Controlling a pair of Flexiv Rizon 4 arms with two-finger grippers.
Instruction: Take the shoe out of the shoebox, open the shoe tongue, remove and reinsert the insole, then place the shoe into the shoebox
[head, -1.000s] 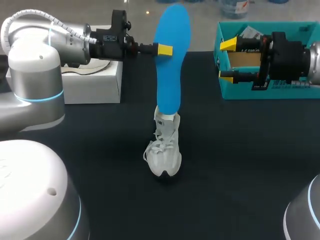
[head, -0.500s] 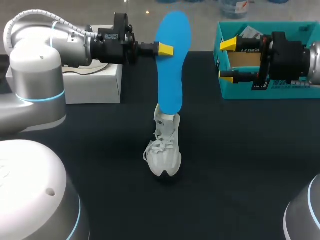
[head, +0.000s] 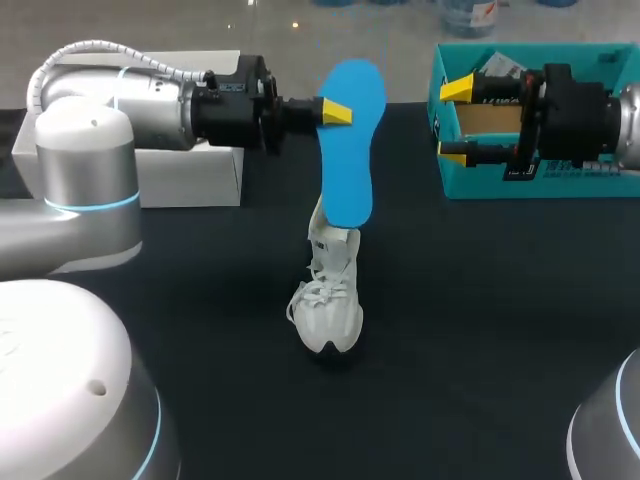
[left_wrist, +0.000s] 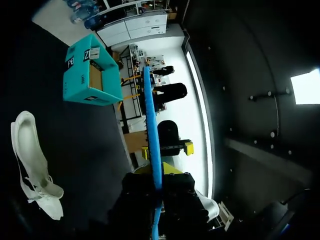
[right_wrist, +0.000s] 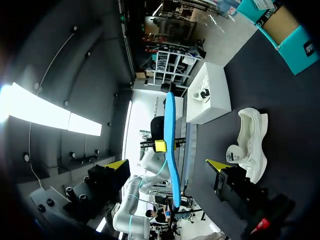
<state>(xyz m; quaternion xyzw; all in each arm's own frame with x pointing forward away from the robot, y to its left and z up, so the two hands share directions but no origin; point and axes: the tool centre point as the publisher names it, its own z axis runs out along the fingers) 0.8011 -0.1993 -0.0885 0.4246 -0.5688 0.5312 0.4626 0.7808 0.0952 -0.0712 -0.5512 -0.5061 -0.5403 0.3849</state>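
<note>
The left gripper (head: 335, 112) clamps the blue insole (head: 350, 160) roughly flat, near end high above the white shoe (head: 328, 300) mid-table; feeding it in straight, untwisted, looks wisest. The right gripper (head: 455, 120) hangs open by the far-right shoebox (head: 470, 182).

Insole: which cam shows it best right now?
Head view. It shows the blue insole face-on, nearly whole, pinched by the left gripper, near end high above the shoe. Left wrist view sees it only edge-on, a thin strip in its own grip. Right wrist view shows it narrow and oblique.
</note>
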